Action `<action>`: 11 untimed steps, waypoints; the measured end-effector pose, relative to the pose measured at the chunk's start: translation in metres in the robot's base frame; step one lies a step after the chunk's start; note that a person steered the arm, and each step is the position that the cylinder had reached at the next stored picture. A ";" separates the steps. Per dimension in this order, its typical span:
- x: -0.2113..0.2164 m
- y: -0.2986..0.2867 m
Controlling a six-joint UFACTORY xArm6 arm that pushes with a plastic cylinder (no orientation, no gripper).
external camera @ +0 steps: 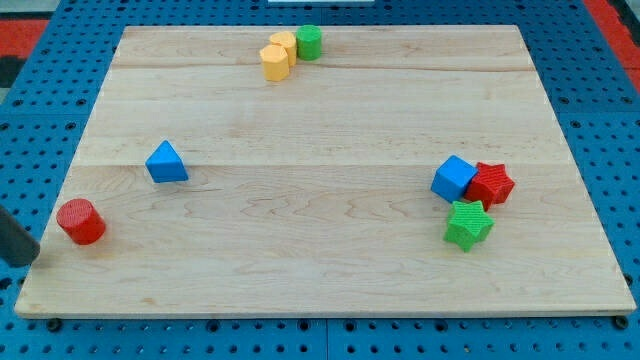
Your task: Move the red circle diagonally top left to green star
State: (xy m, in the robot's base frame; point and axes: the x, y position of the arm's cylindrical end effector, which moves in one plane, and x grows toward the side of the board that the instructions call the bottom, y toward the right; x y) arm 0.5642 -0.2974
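Observation:
The red circle block [80, 221] stands near the board's left edge, low in the view. The green star [468, 223] lies far to the view's right, just below the blue cube [454, 178] and the red star [491, 184]. My rod comes in from the view's left edge; its tip [36, 250] sits just left of and slightly below the red circle, a small gap apart.
A blue triangle [165, 162] lies up and right of the red circle. Two yellow blocks [278, 55] and a green cylinder [308, 42] cluster at the board's top edge. The wooden board [320, 280] rests on a blue pegboard.

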 end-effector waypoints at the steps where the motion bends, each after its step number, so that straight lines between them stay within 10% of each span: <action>1: -0.018 0.012; 6: -0.070 0.104; 11: -0.056 0.356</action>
